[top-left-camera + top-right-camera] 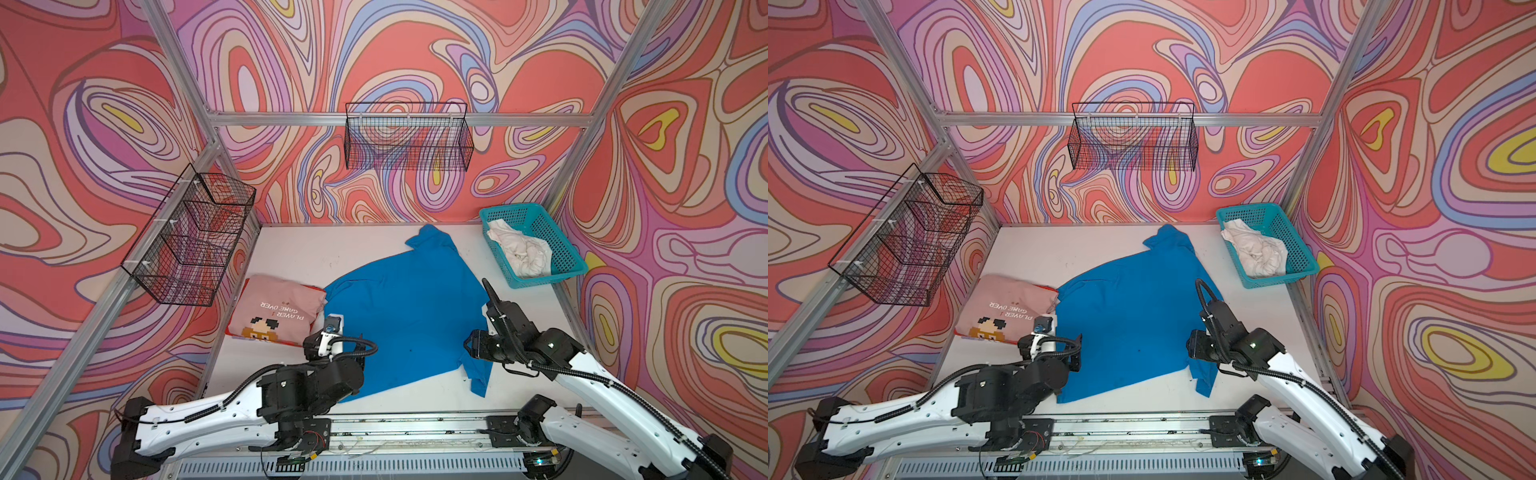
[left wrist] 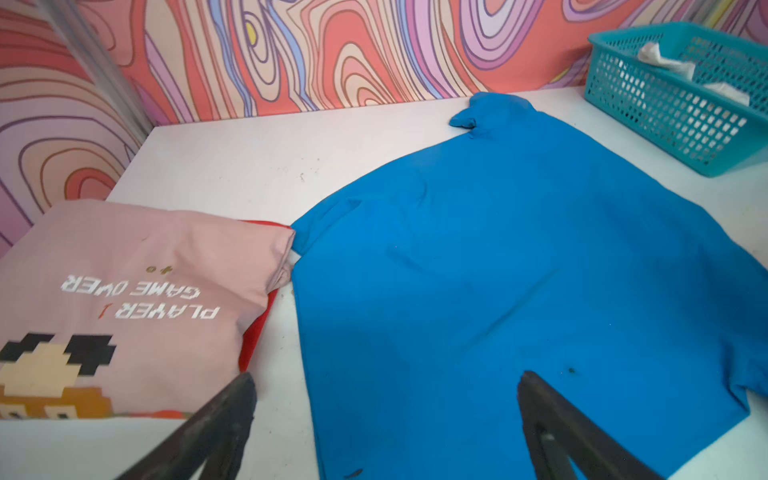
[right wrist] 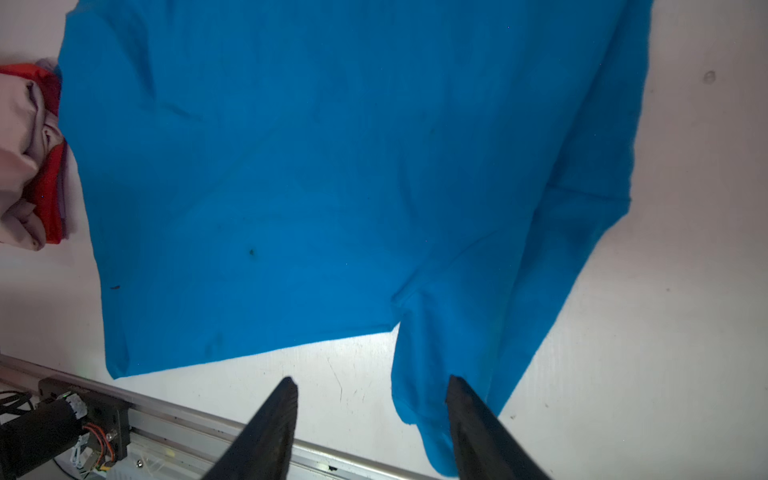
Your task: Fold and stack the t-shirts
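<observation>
A bright blue t-shirt (image 1: 409, 316) (image 1: 1133, 320) lies spread flat across the middle of the white table, one sleeve toward the back wall and one toward the front edge. A folded pale pink t-shirt (image 1: 278, 307) (image 2: 137, 291) with "GAME OVER" lettering rests at the left, touching the blue one. An off-white t-shirt (image 1: 519, 249) sits crumpled in the teal basket. My left gripper (image 2: 386, 378) hovers open over the blue shirt's left edge, with nothing between its fingers. My right gripper (image 3: 372, 379) is open above the near sleeve (image 3: 432, 374), one finger over the cloth and holding nothing.
The teal mesh basket (image 1: 557, 245) stands at the back right corner. Red cloth (image 2: 253, 332) shows under the pink shirt. Black wire baskets hang on the left wall (image 1: 191, 241) and the back wall (image 1: 409, 137). A metal rail (image 1: 415, 428) runs along the table's front.
</observation>
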Robot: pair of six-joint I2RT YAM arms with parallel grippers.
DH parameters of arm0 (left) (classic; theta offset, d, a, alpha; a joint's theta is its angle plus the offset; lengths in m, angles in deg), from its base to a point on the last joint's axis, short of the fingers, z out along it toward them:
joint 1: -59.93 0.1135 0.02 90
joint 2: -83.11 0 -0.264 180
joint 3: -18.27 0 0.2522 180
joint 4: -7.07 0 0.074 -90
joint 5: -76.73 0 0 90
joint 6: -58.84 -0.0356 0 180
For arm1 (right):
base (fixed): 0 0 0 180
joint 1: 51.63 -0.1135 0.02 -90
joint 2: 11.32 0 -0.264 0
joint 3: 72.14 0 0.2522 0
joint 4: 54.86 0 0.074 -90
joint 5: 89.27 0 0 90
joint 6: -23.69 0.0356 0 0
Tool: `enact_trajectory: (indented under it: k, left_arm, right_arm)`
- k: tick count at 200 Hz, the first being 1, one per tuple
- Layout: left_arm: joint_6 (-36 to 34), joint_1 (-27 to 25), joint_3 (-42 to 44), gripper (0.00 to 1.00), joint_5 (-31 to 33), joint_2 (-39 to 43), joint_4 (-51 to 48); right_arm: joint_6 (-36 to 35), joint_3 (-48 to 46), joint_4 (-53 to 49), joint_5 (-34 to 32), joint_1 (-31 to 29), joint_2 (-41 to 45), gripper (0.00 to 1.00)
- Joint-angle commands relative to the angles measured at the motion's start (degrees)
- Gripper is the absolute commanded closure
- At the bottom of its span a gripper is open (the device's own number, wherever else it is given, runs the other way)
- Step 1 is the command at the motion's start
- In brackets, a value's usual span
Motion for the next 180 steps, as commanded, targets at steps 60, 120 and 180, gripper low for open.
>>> enact_trajectory:
  k: [60,120,180]
  left_arm:
    - [-7.2,24.6,-7.8,0.00,-26.8,-26.5,16.6]
    - [-3.9,30.2,-13.6,0.00,-31.3,-44.5,13.3]
    - [-1.4,35.0,-12.5,0.00,-32.6,-47.1,8.4]
  right_arm:
    - [-8.1,17.9,13.0,-12.3,5.9,-28.6,0.16]
    - [-8.6,23.1,19.7,-4.5,15.4,-41.6,0.18]
    - [-7.0,21.1,25.2,-1.3,14.2,-51.2,0.27]
